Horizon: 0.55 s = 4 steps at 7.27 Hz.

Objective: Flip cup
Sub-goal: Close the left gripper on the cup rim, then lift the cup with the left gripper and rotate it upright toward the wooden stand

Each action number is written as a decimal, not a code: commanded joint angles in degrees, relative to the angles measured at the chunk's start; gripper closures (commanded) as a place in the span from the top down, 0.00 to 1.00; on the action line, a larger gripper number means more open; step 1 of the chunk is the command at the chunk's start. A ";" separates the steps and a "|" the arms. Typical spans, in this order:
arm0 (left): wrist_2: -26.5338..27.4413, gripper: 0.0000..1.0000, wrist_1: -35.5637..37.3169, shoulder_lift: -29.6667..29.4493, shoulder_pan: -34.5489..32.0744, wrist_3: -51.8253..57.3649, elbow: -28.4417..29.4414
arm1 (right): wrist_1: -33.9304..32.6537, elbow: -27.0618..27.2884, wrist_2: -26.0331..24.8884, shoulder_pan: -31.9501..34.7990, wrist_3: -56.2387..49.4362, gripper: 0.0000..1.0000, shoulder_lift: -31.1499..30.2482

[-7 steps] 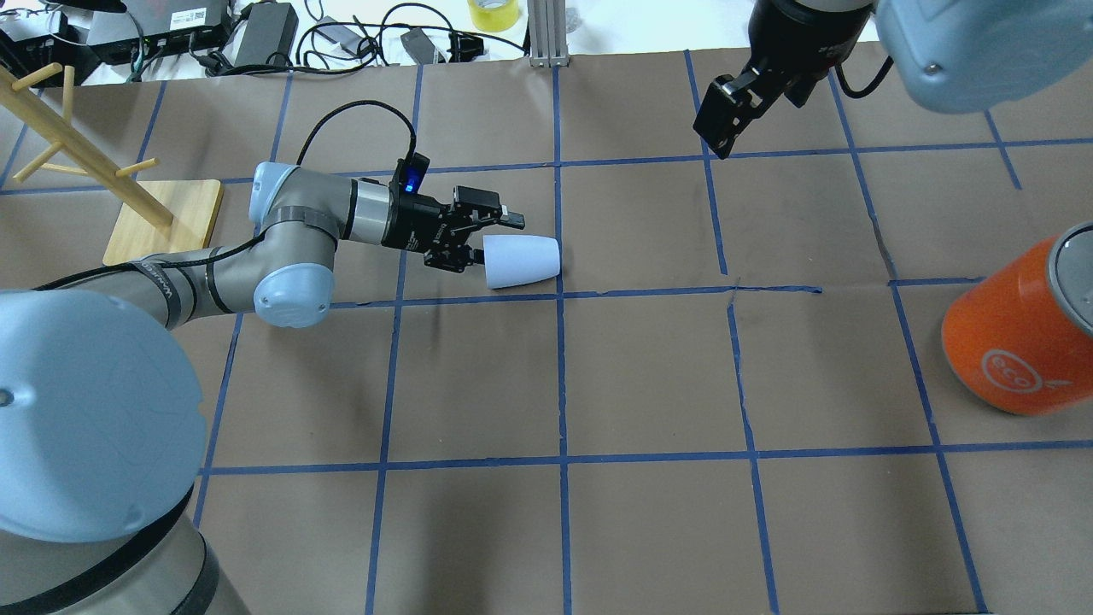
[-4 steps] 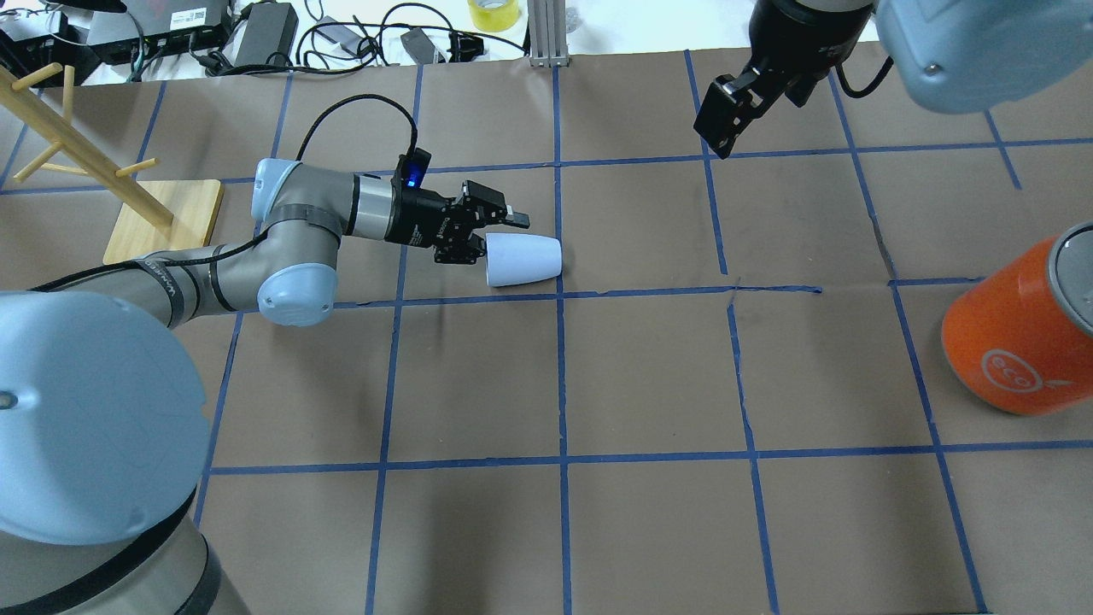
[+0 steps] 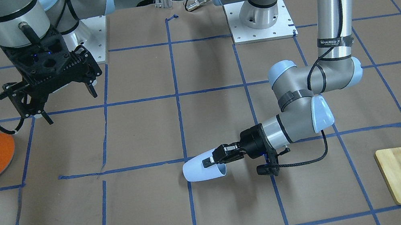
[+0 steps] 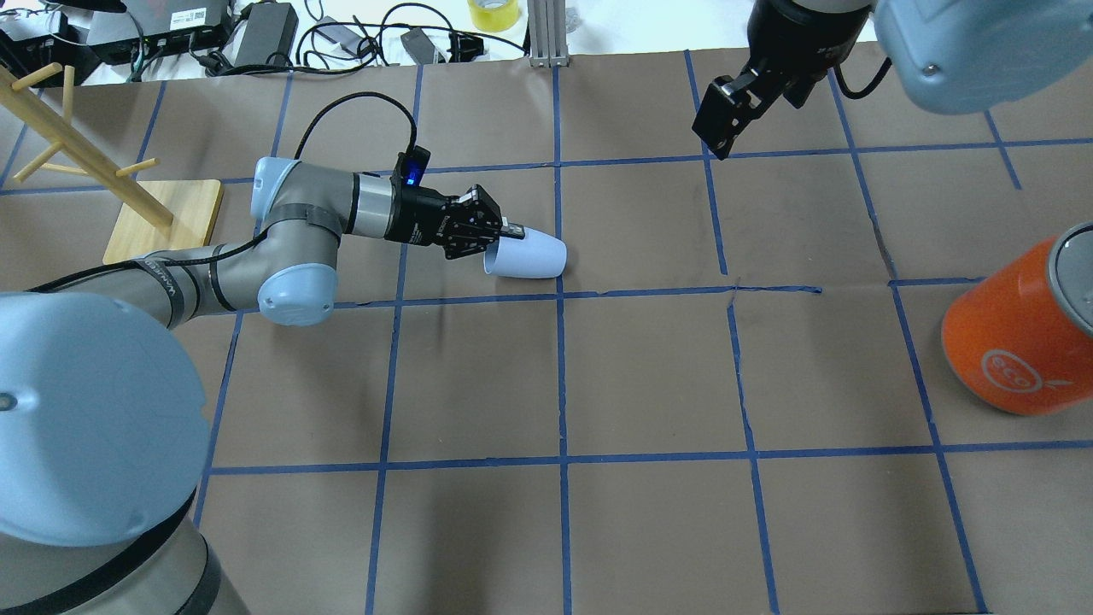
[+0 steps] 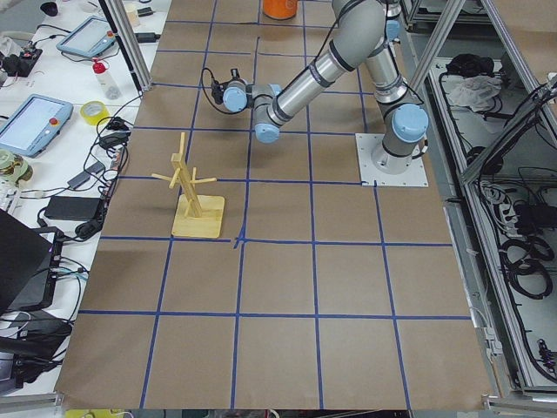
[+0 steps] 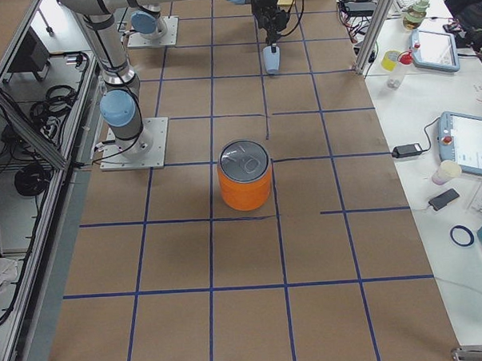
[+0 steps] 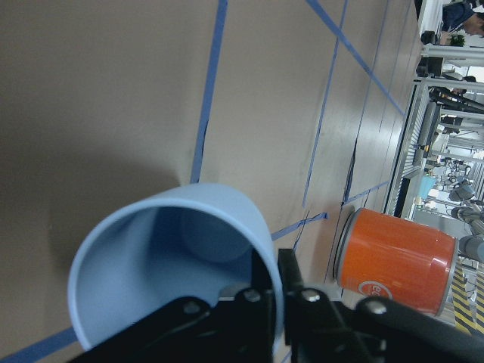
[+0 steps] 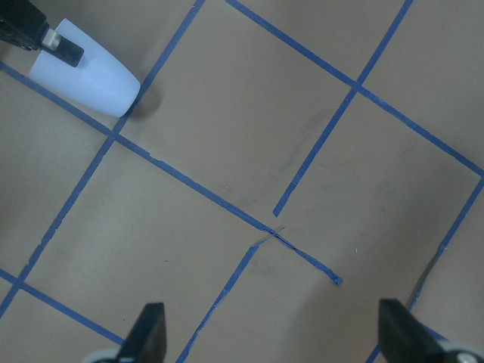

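L gripper (image 4: 507, 231) is nearly shut, and I see it pinching the cup (image 4: 534, 254) by the rim wall. Per the L wrist cam, one finger's inside the mouth and one's outside. Cup's on its side over the table (image 4: 649, 367), mouth toward the gripper, base toward robot's R, by a blue tape line. Can't tell if it touches the paper. R gripper (image 3: 70, 106) is spread wide w/ nothing in it, well apart from the cup. Orange can (image 4: 1016, 342) is upright at far R.

Brown paper (image 4: 649, 376) is being used to cover the whole table (image 3: 153, 218), and it's being gridded off with blue tape lines (image 4: 562, 384) (a bit torn mid-table). Power bricks (image 4: 266, 32) are being kept on the white bench (image 6: 414, 117) alongside.
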 commanded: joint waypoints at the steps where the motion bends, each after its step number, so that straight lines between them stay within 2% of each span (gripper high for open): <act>1: 0.60 0.00 2.77 3.23 -0.48 -14.28 1.56 | -0.03 0.00 0.11 0.01 -0.02 1.00 0.12; 2: 6.00 0.00 3.58 5.60 -1.35 -19.01 4.36 | -0.03 0.00 0.11 0.10 -0.02 1.00 0.12; 4: 20.13 0.00 2.54 7.63 -2.85 -18.97 6.84 | -0.47 0.00 0.11 0.10 0.06 1.00 0.21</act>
